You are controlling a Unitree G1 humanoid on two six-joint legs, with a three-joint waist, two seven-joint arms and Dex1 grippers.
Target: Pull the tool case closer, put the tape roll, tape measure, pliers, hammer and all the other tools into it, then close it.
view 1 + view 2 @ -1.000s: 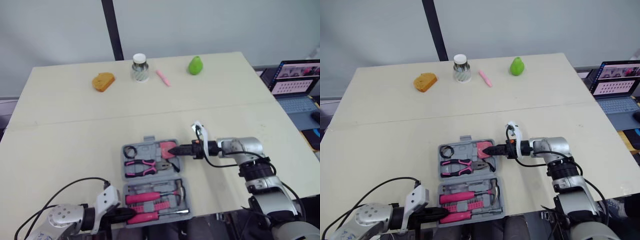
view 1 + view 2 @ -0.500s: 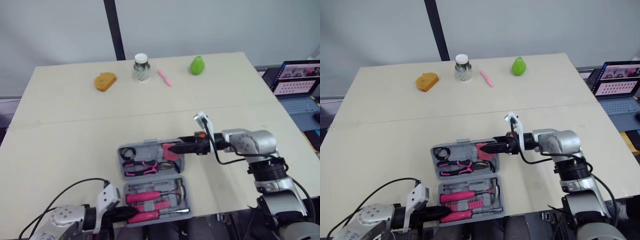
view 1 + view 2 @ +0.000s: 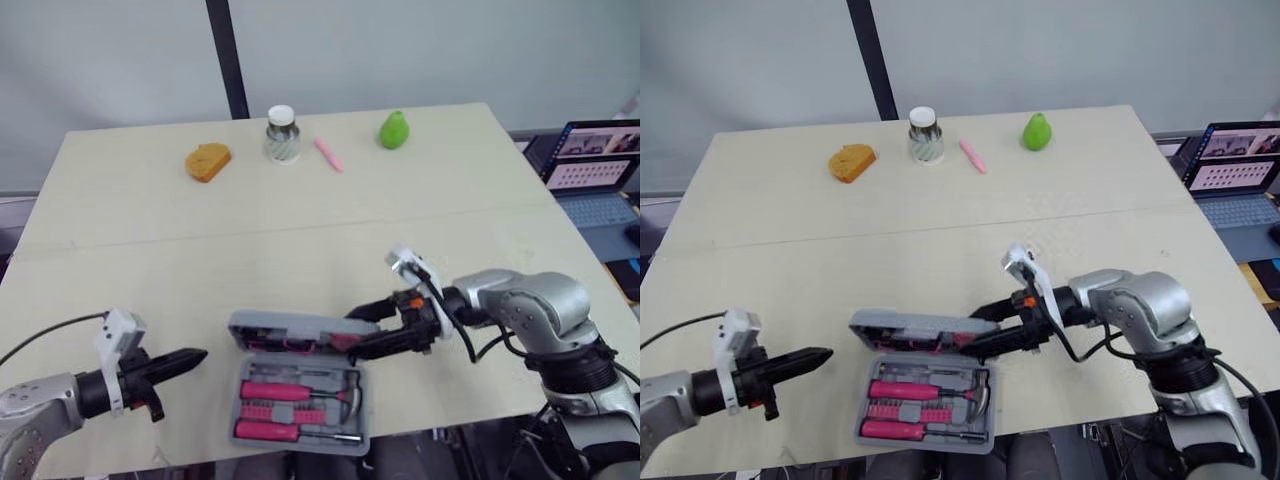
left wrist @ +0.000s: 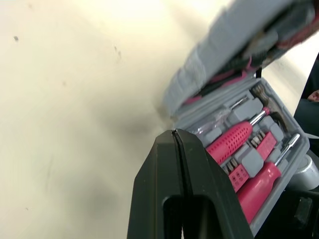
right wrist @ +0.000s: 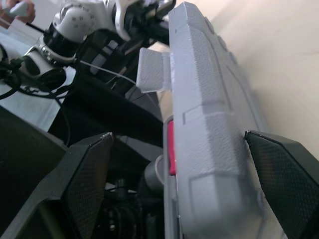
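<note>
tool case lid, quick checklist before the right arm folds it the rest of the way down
1. Lid raised partway over the base, tilted, not latched: ok.
2. Right jaws spread to either side of the lid's free edge: ok.
3. Left jaws shut, off to the left of the case, out of the lid's path: ok.
4. Pink-handled tools lying flat in the base's slots, nothing sticking up: ok.
5. Tools in the lid half held in place: cannot tell, hidden under the lid.
6. Base fully on the table: cannot tell, it sits right at the near edge.
</note>
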